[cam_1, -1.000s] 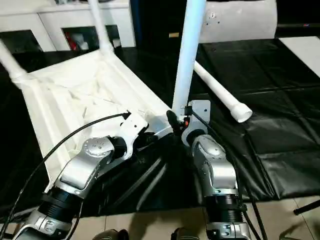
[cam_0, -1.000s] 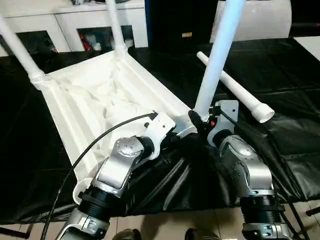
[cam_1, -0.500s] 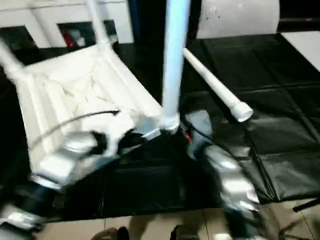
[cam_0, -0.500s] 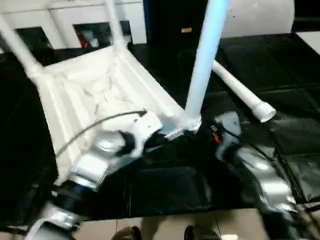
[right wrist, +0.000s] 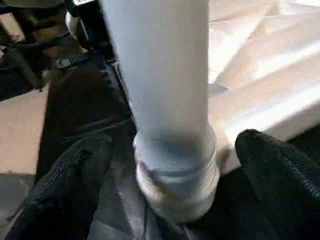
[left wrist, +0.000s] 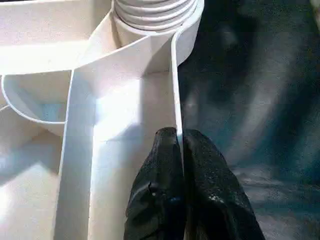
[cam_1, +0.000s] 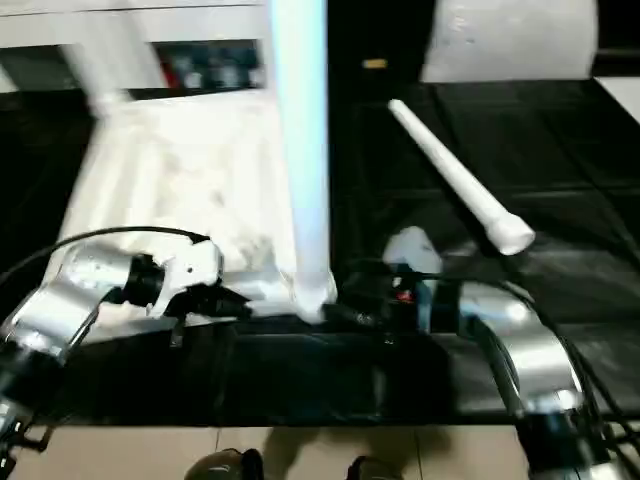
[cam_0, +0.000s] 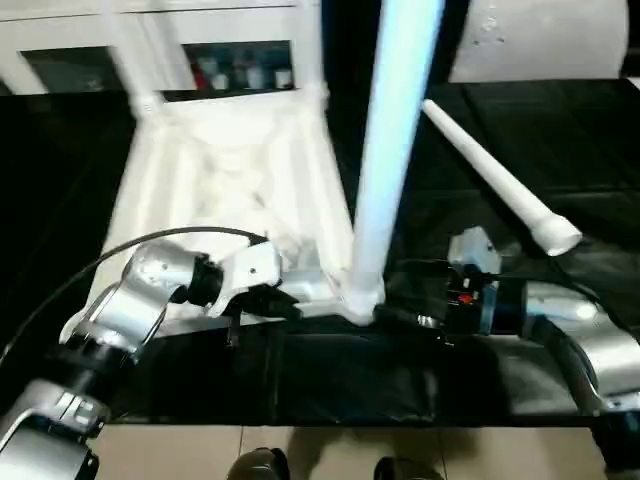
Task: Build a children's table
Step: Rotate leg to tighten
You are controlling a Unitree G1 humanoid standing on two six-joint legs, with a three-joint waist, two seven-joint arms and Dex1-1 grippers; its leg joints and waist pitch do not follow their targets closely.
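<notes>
A: Nearest, what is seen around the work, and is anything in the way?

B: A beige tiled floor (cam_0: 330,445) is seen at the table's near edge, with dark shoe tips just past it. The left gripper (left wrist: 179,142) is pinched shut on the thin near rim of the tabletop (cam_0: 230,170). The right gripper (right wrist: 170,155) is held wide apart, one finger on each side of the upright leg (cam_0: 385,150) without touching it, so the leg's base is flanked by both arms.

A: And the surface, the room?

B: The work is laid on black sheeting (cam_0: 560,130) with creases. At the far side a white cabinet (cam_0: 200,40) with glass doors is seen.

A: How is the table set?

B: The tabletop is laid upside down, ribs up, its long axis running away from the robot. The upright leg is seated in the near right corner socket (left wrist: 155,15) and points straight up. Two more legs are stood in the far corners. A loose leg (cam_0: 495,175) is lain on the sheeting to the right, its length slanted from near right to far left.
</notes>
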